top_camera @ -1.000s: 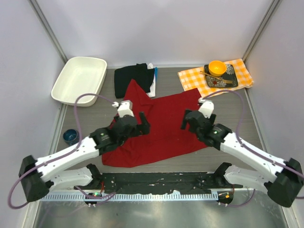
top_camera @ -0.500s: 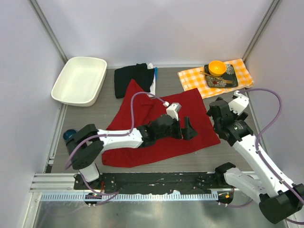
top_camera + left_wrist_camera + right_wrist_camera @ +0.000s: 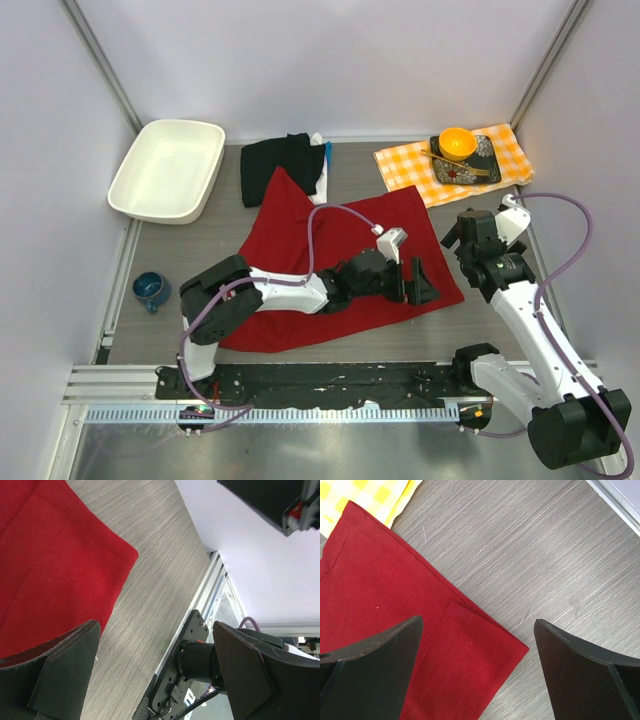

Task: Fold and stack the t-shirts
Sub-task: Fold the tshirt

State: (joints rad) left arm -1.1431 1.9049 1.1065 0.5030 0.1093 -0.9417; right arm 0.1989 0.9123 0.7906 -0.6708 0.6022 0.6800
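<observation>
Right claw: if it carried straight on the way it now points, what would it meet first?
The open right claw would likely meet the red t-shirt first, near its corner; how far below is unclear.

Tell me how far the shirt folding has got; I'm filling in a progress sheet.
Done: a black shirt lies folded at the back, a white shirt peeking out beside it. In hand: the red shirt lies spread out, left gripper and right gripper open at its edge, gripping nothing. Left: folding it and stacking it.
</observation>
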